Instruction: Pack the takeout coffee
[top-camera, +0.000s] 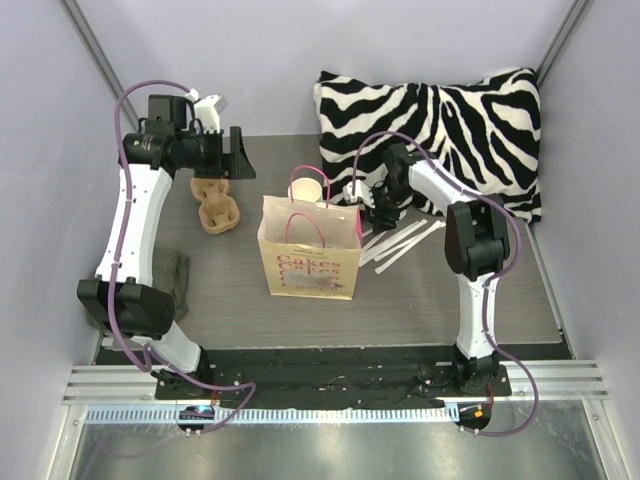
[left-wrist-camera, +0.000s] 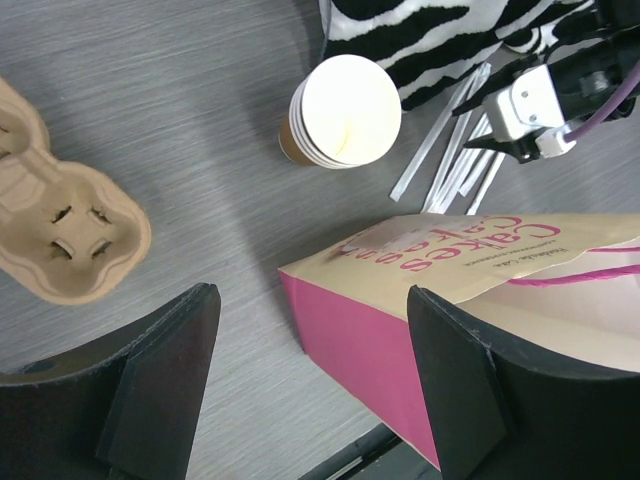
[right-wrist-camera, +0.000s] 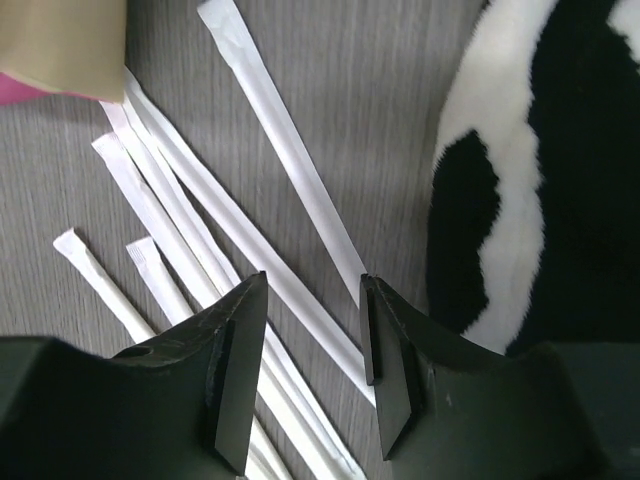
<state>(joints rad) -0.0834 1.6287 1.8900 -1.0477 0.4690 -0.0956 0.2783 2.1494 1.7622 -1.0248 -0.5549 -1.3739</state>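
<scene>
While the stack of tapered brown and white paper cups (top-camera: 307, 188) stands behind the pink-handled tan paper bag (top-camera: 310, 262), we should close the released left end effector (top-camera: 238, 153) squarely around it; the right end effector (right-wrist-camera: 312, 290) is half open and closing.

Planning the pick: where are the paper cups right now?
Top view: the stacked paper cups stand mid-table, just behind the paper bag, between the pulp cup carrier and the zebra pillow.
</scene>
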